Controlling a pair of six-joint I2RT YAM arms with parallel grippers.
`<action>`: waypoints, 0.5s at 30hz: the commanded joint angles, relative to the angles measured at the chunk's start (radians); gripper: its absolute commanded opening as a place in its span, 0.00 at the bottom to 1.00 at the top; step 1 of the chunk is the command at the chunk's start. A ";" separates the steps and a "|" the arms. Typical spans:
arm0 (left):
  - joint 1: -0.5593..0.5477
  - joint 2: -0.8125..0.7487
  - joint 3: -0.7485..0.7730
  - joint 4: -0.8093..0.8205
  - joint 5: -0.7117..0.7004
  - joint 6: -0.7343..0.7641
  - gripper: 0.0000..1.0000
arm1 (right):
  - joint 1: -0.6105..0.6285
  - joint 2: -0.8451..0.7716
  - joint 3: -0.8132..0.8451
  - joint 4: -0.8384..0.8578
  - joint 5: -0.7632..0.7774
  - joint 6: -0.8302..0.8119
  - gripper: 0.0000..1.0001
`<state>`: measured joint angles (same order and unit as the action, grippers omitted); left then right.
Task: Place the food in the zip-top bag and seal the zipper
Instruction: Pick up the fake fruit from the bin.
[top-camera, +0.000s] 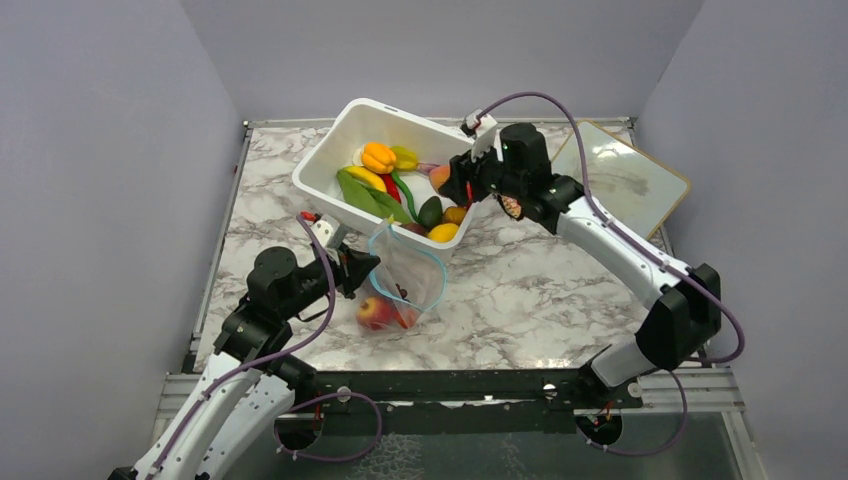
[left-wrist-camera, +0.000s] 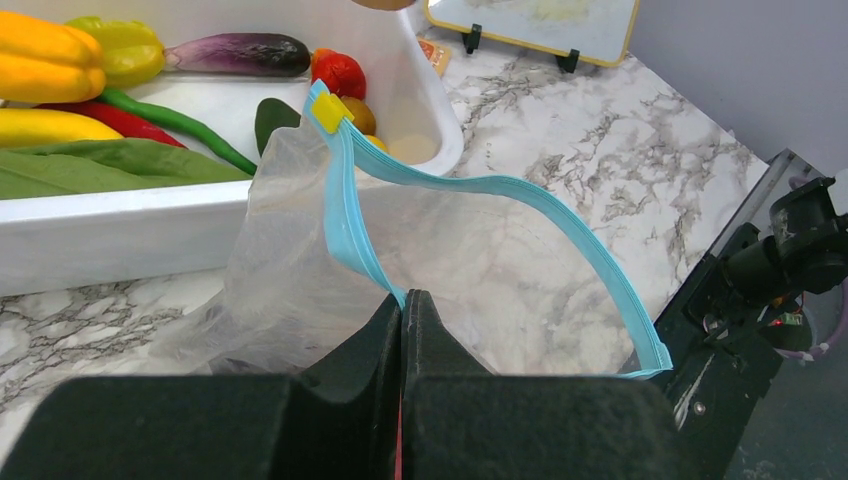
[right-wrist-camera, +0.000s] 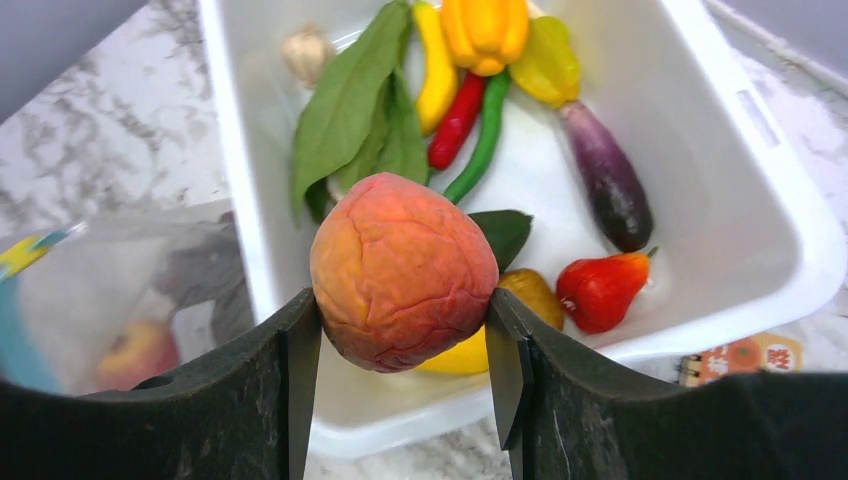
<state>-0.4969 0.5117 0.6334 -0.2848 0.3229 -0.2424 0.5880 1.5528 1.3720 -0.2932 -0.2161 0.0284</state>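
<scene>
The clear zip-top bag (top-camera: 405, 275) stands in front of the white tub (top-camera: 330, 150), its mouth open and a red apple (top-camera: 375, 313) inside. My left gripper (left-wrist-camera: 402, 297) is shut on the near edge of the bag's light blue zipper (left-wrist-camera: 500, 185), holding the mouth up. My right gripper (right-wrist-camera: 403, 300) is shut on a peach (right-wrist-camera: 400, 270), lifted over the tub's near right corner. More food lies in the tub: an orange pepper (right-wrist-camera: 485, 30), an eggplant (right-wrist-camera: 605, 175), a red piece (right-wrist-camera: 600, 290) and green leaves (right-wrist-camera: 350, 110).
A wood-framed white board (top-camera: 620, 175) leans at the back right. A small orange patterned packet (right-wrist-camera: 745, 355) lies on the marble beside the tub. Grey walls close in the table on three sides.
</scene>
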 joint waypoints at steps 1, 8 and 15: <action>0.005 0.002 -0.001 0.024 -0.012 -0.014 0.00 | 0.001 -0.130 -0.096 0.027 -0.176 0.079 0.30; 0.004 0.001 -0.001 0.023 -0.027 -0.006 0.00 | 0.025 -0.257 -0.200 0.063 -0.375 0.184 0.30; 0.004 0.008 -0.001 0.022 -0.030 -0.003 0.00 | 0.055 -0.350 -0.294 0.148 -0.502 0.342 0.30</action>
<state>-0.4969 0.5163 0.6334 -0.2848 0.3168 -0.2485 0.6224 1.2518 1.1168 -0.2348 -0.5850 0.2512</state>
